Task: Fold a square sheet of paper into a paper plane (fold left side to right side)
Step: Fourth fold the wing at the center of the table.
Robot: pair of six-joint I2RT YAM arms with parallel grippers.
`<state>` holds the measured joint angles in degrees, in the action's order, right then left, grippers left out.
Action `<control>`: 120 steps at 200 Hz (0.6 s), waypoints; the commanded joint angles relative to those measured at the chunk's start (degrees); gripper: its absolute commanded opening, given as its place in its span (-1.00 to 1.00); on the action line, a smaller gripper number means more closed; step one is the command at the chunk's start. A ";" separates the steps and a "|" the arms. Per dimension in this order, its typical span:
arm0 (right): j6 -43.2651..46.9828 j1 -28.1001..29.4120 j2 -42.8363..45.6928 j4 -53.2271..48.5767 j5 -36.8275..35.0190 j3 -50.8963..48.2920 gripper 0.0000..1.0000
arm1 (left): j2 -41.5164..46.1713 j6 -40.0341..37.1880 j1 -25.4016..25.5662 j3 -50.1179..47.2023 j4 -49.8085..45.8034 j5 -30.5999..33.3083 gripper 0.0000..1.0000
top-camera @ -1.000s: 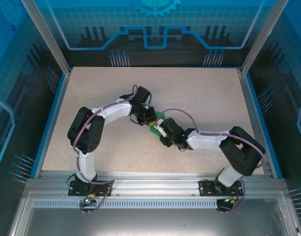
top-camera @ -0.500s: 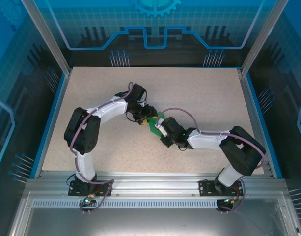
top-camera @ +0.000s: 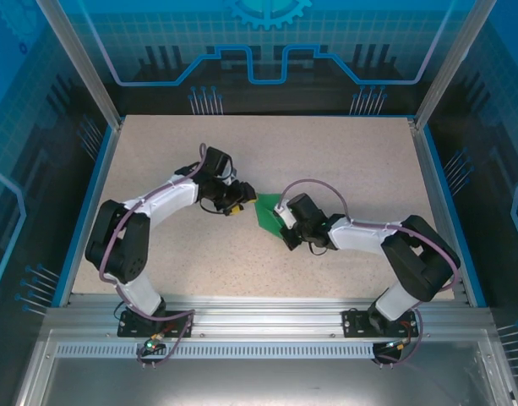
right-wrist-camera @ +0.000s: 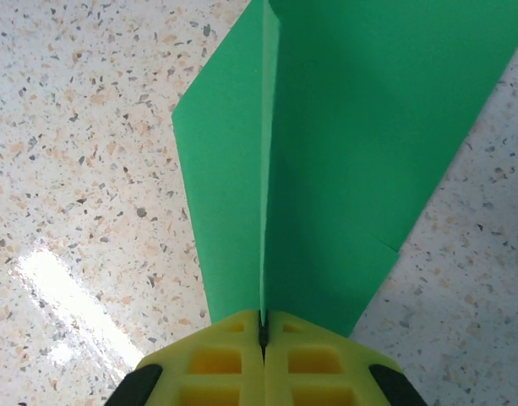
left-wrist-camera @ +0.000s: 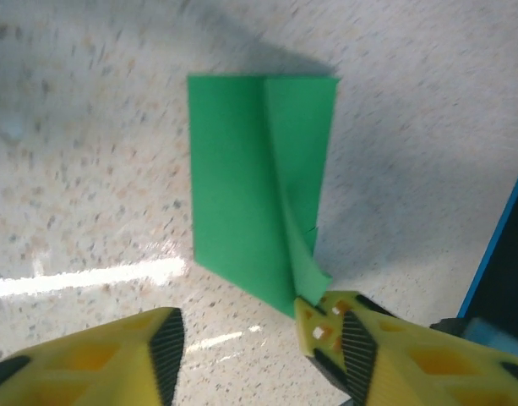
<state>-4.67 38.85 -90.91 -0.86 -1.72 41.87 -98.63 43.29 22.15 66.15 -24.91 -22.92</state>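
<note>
Well, right jaws clamp the raised crease of the green paper (right-wrist-camera: 351, 127), left jaws apart; light and floppy, I'd grip layered folds.

Plenty of room along the far side: the speckled tabletop (top-camera: 343, 152) lies bare there from corner to corner. The centre is tight. The square sheet of paper (top-camera: 265, 211) lies there, and the right pincer (top-camera: 286, 222) is clamped on its raised crease, blocking any approach from the near right. The left pincer (top-camera: 240, 203) sits just beside the sheet's left edge, fingers apart with bare tabletop between them. The left arm (top-camera: 149, 211) arcs across the near left and the right arm (top-camera: 385, 237) across the near right. Between them is a free pocket of tabletop, just in front of the sheet. The blue rim (top-camera: 88, 203) and corner posts (top-camera: 77, 59) wall in both sides.
</note>
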 commanded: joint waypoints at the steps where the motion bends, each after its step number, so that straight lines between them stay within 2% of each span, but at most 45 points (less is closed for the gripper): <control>1: -2.42 -2.09 1.01 -1.03 6.45 0.76 -1.00 | -2.92 1.22 2.36 -1.00 3.41 -2.57 -0.03; 36: -4.00 -4.86 0.48 -0.56 10.82 0.59 -1.00 | -7.95 1.98 4.99 2.24 4.69 -3.61 -0.16; 120: -5.10 -7.16 -1.69 -0.45 13.45 1.15 -0.99 | -16.23 2.88 7.69 8.85 5.17 -3.74 -0.18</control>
<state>-8.86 32.84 -91.37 -0.80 9.65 41.89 -113.45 45.15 29.32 73.08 -20.12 -25.36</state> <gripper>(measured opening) 0.041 0.410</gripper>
